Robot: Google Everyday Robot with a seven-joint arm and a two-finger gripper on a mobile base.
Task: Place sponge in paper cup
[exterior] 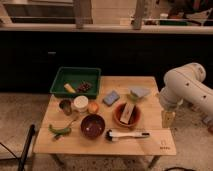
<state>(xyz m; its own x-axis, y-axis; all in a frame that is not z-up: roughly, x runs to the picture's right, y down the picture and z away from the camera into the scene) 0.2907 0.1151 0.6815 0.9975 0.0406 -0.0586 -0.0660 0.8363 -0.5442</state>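
The sponge (111, 97) is a small flat blue-grey pad lying on the wooden table (150, 142), near the middle. The paper cup (80, 103) is short and white, and stands upright to the sponge's left, between a shiny metal cup (65, 106) and a small orange cup (93, 107). My gripper (168, 119) hangs below my white arm (186, 89) at the table's right edge, far to the right of the sponge and holding nothing that I can see.
A green tray (76, 81) with a yellow block stands at the back left. A pale blue-grey bowl-like thing (139, 92), an orange bowl (127, 114), a dark bowl (93, 125), a brush (127, 134) and a green pepper-like thing (60, 130) also lie on the table.
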